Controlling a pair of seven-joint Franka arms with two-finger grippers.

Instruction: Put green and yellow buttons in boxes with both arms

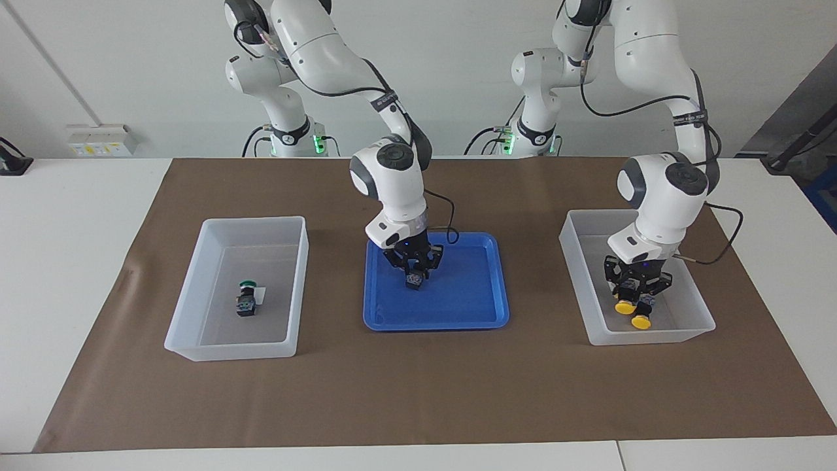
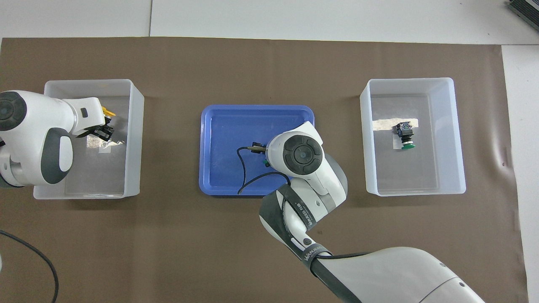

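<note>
In the bin (image 1: 196, 307) toward the right arm's end lies one green button (image 1: 246, 297). At mid-table the right gripper (image 1: 414, 275) clenches a dark button (image 1: 412, 280) over the blue tray (image 1: 471, 314), presumably the last green one, next to be carried to that bin. The left gripper (image 1: 635, 297) is low in the other bin (image 1: 686, 330), above two yellow buttons (image 1: 641, 321); whether it grips one I cannot tell.

Bright, even indoor light falls from above. Soft, short shadows sit beside the blue tray (image 1: 436, 320). Both views are sharp, with faint floor glare inside the boxes (image 2: 414, 128).
</note>
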